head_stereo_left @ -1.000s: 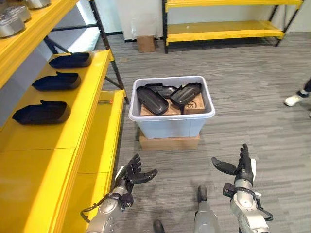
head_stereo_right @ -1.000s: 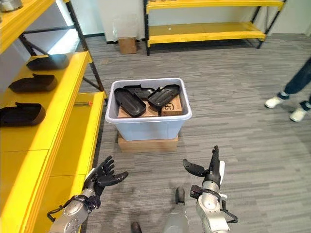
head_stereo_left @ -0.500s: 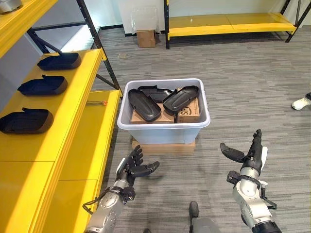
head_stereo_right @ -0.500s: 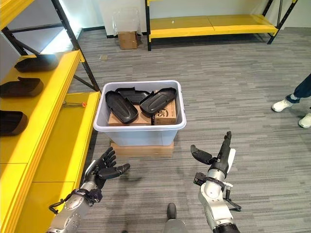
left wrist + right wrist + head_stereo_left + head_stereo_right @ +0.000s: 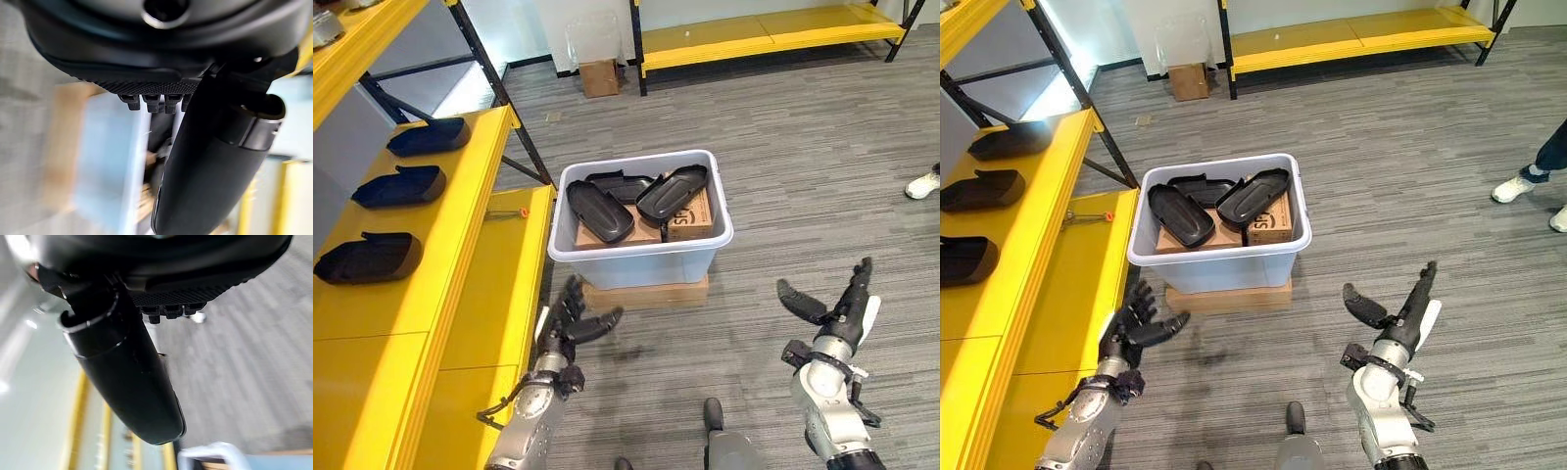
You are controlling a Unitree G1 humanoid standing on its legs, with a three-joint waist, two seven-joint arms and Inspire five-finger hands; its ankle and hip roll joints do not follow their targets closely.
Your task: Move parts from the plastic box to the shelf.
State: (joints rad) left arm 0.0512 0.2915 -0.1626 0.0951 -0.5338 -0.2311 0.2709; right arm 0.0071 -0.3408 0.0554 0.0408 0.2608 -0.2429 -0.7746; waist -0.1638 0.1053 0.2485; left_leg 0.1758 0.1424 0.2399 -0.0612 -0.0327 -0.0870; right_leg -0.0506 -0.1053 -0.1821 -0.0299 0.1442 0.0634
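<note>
Parts (image 5: 636, 196) lie heaped in the plastic box (image 5: 641, 262) at frame centre. Both hands, left hand (image 5: 570, 323) and right hand (image 5: 837, 311), hang wide, empty, below it. Overlapped parts probably snag when lifted, dragging neighbours.

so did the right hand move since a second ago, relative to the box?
Yes. The right hand has swung outward to the robot's right, away from the plastic box; the gap between them is wider than before. Fingers open, holding nothing.

Silver-grey forearms; dark left hand (image 5: 570, 321), dark right hand (image 5: 837, 311) with white edge, black ribbed wrists
</note>
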